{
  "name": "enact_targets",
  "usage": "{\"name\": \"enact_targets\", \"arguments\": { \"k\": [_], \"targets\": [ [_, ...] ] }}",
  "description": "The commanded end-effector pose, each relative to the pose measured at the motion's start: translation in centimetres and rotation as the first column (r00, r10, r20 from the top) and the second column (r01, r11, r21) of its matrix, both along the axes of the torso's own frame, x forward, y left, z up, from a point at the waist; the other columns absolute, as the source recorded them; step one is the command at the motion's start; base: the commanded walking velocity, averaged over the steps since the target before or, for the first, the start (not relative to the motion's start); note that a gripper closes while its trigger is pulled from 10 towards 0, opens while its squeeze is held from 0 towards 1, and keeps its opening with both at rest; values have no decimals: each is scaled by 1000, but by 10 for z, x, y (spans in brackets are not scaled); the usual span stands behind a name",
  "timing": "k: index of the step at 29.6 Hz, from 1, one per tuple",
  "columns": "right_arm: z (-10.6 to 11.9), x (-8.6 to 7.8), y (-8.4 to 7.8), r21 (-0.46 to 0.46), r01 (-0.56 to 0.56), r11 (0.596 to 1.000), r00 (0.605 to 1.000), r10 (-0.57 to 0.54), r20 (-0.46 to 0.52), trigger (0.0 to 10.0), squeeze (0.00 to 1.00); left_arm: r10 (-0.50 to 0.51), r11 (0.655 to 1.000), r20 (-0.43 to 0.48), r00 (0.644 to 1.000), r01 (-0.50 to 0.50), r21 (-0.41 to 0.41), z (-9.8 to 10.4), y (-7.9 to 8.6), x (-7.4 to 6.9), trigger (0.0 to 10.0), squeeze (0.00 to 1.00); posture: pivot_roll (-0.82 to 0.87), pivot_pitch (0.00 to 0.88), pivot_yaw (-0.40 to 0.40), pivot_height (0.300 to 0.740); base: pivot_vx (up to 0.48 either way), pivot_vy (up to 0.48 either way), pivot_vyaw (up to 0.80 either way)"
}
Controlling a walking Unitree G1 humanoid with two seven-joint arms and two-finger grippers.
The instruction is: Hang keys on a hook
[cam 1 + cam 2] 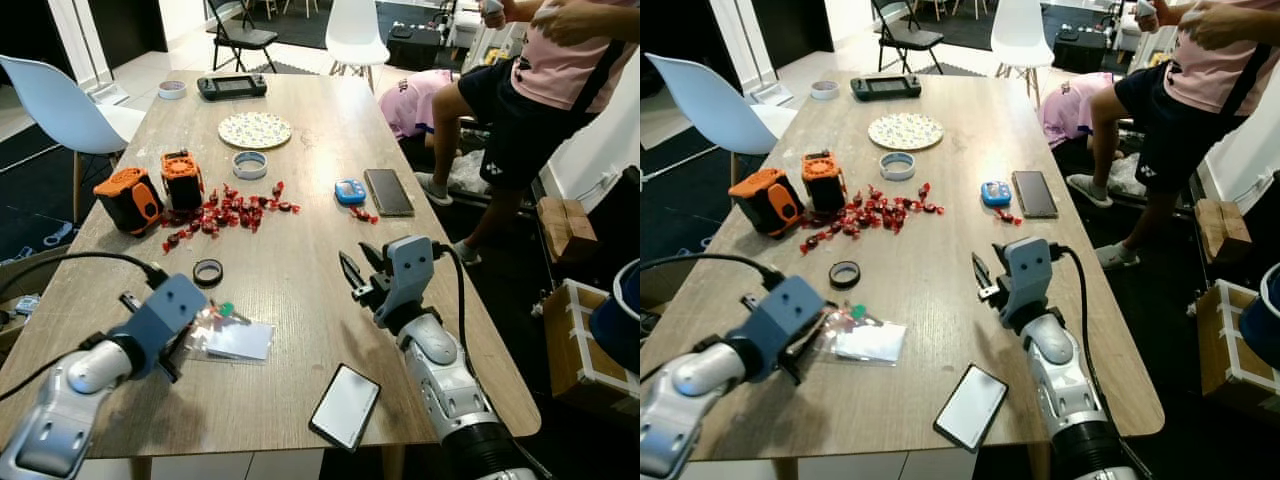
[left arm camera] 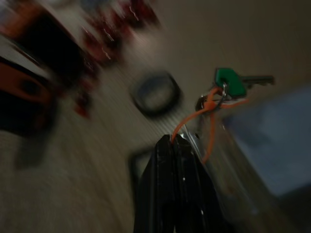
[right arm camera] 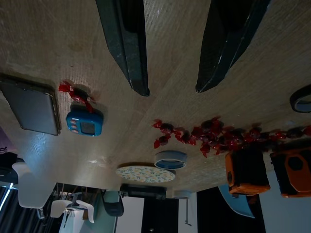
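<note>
A key with a green head (image 2: 229, 82) hangs on a ring tied to an orange cord (image 2: 194, 116). My left gripper (image 2: 173, 140) is shut on that cord, just above the wooden table (image 1: 300, 290) near its front left. In the left eye view the green key (image 1: 226, 309) peeks out beside the left wrist (image 1: 165, 315), over a clear plastic bag (image 1: 238, 340). My right gripper (image 1: 352, 270) hovers open over the table's front right part, with nothing between its fingers (image 3: 131, 58).
A black ring (image 1: 208, 271), red candies (image 1: 225, 210), two orange-and-black boxes (image 1: 130, 198), a blue timer (image 1: 350, 191) and two phones (image 1: 345, 405) lie on the table. A person (image 1: 560, 70) stands at the far right. Chairs stand around.
</note>
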State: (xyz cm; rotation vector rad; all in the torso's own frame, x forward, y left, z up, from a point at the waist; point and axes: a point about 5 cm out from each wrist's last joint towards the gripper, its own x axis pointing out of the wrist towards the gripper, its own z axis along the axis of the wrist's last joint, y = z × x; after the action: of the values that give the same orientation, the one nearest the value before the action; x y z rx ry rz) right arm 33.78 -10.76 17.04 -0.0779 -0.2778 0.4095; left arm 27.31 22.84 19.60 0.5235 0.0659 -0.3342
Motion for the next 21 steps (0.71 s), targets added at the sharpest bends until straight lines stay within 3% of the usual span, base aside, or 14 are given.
{"name": "enact_targets", "arguments": {
  "k": [1, 2, 3, 5, 9, 10, 11, 12, 13, 14, 18, 19, 20, 21],
  "targets": [
    [-2, 0, -2, 9, 2, 1000, 1000, -2, -7, 10000, 0, -20, 995, 21, 1000, 22, -94, 6, -5, -2, 10000, 0, 146, 149, -51, 740, 0, 0, 0],
    [-2, 0, -2, 9, 1, 1000, 1000, -1, -7, 10000, 0, -28, 993, 35, 999, 32, -118, 12, -6, -2, 10000, 0, 147, 151, -51, 740, 0, 0, 0],
    [-2, 1, -1, 9, -2, 1000, 1000, 2, -7, 10000, 0, -26, 971, 66, 997, 41, -234, 23, -8, 0, 10000, 0, 148, 151, -53, 740, 0, 0, 0],
    [-2, 1, 0, 9, -3, 1000, 1000, 3, -7, 10000, 0, -8, 966, 83, 997, 29, -256, 29, -9, 1, 10000, 0, 146, 152, -54, 740, 0, 0, 0],
    [-1, 1, 0, 9, -5, 1000, 1000, 5, -7, 10000, 0, 17, 967, 96, 995, 9, -256, 33, -9, 4, 10000, 0, 146, 152, -54, 740, 0, 0, 0],
    [-1, 1, 0, 9, -4, 1000, 1000, 5, -7, 10000, 0, 96, 966, 151, 984, -55, -251, 39, -9, 9, 10000, 0, 145, 154, -55, 740, 0, 0, 0],
    [-1, 1, 0, 9, -4, 1000, 1000, 4, -7, 10000, 0, 100, 978, 216, 971, -55, -203, 44, -15, 12, 10000, 0, 145, 155, -57, 740, 0, 0, 0],
    [-1, 1, 0, 10, -3, 1000, 1000, 4, -8, 10000, 0, 126, 948, 234, 964, -48, -314, 50, -21, 15, 10000, 0, 146, 154, -56, 740, 0, 0, 0],
    [-1, 1, 0, 10, -3, 1000, 1000, 4, -8, 10000, 0, 126, 948, 234, 964, -48, -314, 50, -21, 15, 10000, 0, 146, 154, -56, 740, 0, 0, 0],
    [-1, 1, 0, 11, -3, 1000, 1000, 3, -8, 10000, 0, 180, 902, 232, 956, -66, -427, 53, -23, 17, 10000, 0, 146, 154, -56, 740, 0, 0, 0],
    [-1, 0, 1, 23, -2, 1000, 1000, 3, -11, 10000, 0, 210, 892, 221, 952, -94, -443, 47, -32, 21, 10000, 0, 139, 155, -55, 740, 0, 0, 0],
    [-1, 0, 1, 30, -2, 1000, 1000, 2, -14, 10000, 0, 263, 835, 174, 949, -134, -533, 44, -34, 23, 10000, 0, 133, 153, -57, 740, 0, 0, 0],
    [-1, 0, 1, 30, -2, 1000, 1000, 2, -14, 10000, 0, 263, 835, 174, 949, -134, -533, 44, -34, 23, 10000, 0, 133, 153, -57, 740, 0, 0, 0],
    [-1, 0, 1, 35, -2, 999, 1000, 2, -15, 10000, 0, 291, 785, 129, 948, -160, -598, 42, -36, 25, 10000, 0, 133, 153, -57, 740, 0, 0, 0]
  ]
}}
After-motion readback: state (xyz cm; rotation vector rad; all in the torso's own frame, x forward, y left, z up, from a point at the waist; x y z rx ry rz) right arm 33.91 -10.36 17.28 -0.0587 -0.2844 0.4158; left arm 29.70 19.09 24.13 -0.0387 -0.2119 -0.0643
